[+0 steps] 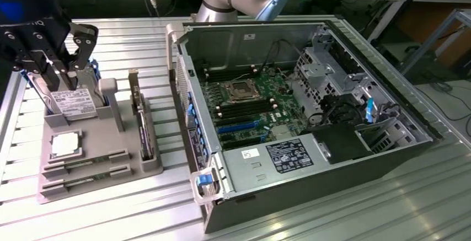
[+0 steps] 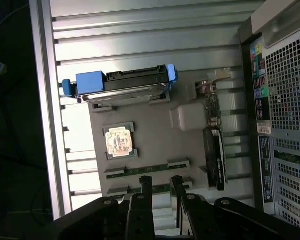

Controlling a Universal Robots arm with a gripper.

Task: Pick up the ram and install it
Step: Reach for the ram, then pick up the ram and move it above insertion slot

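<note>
Exterior view is showing the black, two-fingered gripper [image 1: 63, 75] hanging over the near end of a grey moulded plastic holder tray [image 1: 110, 142] that is sitting on the ribbed metal desk [image 1: 368, 208], at the exterior view's left. The gripper is released: in the wrist view its fingers [image 2: 146, 184] are standing parted with nothing clamped between them [image 2: 161, 183].

The two long, thin green ram sticks [image 1: 85, 162] are standing on edge in parallel slots at the near end of the tray, one just beside the other. In the wrist view the ram sticks [image 2: 146, 170] are running crosswise under the gripper, and the fingertips are lining up over the outer stick [image 2: 157, 189]. Whether they are touching it is hard to tell there, though the exterior view is suggesting that the gripper is hanging well above the tray.

A boxy silver hard drive with a white label and blue end brackets [image 1: 74, 103] [image 2: 122, 82] is standing upright in the tray. A square silver processor chip [image 1: 65, 143] [image 2: 119, 141] is lying between the hard drive and the ram sticks. A dark upright expansion card [image 1: 143, 125] [image 2: 215, 155] is standing along the tray's edge nearest the open black and silver computer case [image 1: 243, 42] [image 2: 285, 100]. Inside the case, a green motherboard [image 1: 283, 114] is lying exposed with its square socket [image 1: 241, 90] near the middle.
</note>
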